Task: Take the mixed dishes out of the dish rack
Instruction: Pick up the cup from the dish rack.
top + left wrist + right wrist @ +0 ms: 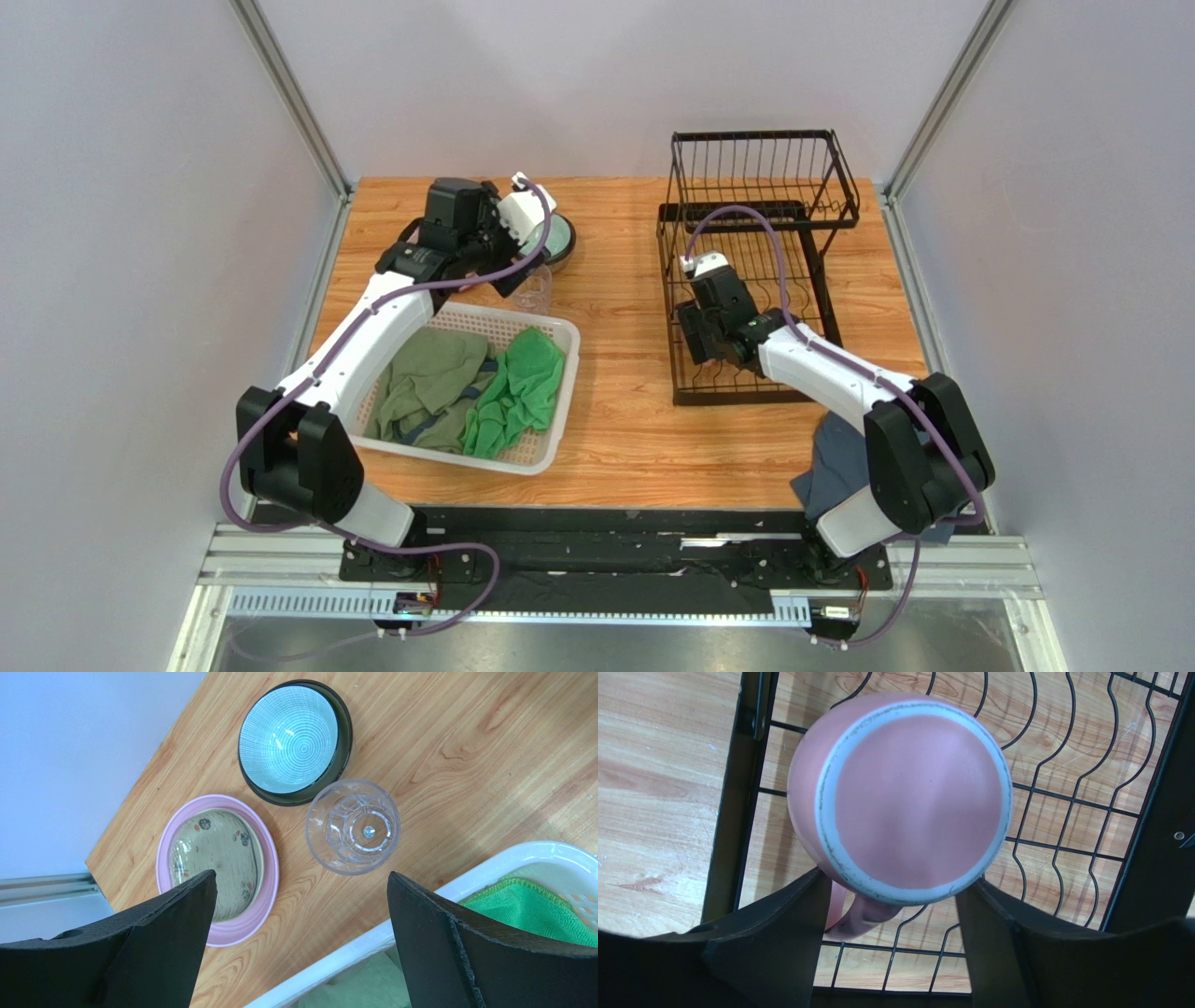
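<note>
The pink mug (906,798) stands upside down on the lower tray of the black wire dish rack (758,210). My right gripper (892,882) reaches down around the mug. One finger is closing in on each side below the base and the handle lies between them. My left gripper (300,875) hangs open and empty over the table's far left. Below it stand the clear glass cup (353,826), the teal bowl (289,738), and the cream plate (217,854) stacked on the pink plate (267,896). The rack's upper shelf looks empty in the top view.
A white mesh basket (554,448) holding green cloths (519,385) sits near the left arm, its rim (533,857) right beside the glass cup. A dark grey-blue cloth-like shape (835,469) lies by the right arm's base. Grey walls close in both table sides.
</note>
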Controlling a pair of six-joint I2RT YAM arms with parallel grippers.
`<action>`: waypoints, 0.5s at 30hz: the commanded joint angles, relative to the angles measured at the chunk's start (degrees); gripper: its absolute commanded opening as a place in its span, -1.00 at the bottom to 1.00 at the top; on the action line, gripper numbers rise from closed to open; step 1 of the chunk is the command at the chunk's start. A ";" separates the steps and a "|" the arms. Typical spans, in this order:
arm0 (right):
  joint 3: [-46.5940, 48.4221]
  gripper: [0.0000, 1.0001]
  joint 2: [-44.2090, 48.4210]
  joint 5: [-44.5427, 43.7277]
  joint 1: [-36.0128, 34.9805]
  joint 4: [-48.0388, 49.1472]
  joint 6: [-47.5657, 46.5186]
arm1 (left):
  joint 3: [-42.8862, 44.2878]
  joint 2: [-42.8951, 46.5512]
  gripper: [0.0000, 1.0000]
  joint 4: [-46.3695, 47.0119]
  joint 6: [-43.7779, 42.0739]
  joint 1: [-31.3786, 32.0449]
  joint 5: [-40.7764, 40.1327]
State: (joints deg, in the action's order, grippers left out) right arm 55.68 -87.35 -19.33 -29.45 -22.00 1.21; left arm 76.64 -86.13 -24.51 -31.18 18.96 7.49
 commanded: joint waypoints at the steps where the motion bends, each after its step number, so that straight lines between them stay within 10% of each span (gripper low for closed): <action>1: -0.66 0.32 3.59 1.05 0.01 0.91 -1.04 | -1.14 3.42 0.96 1.40 -0.29 -0.33 1.39; 15: -2.42 -0.03 3.94 7.29 0.27 1.17 -3.23 | -2.72 4.48 0.97 0.87 -0.29 -0.33 1.04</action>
State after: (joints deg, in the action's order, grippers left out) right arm 53.95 -84.42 -13.80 -29.45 -22.44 -0.93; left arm 74.46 -84.09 -24.62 -31.24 18.96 7.49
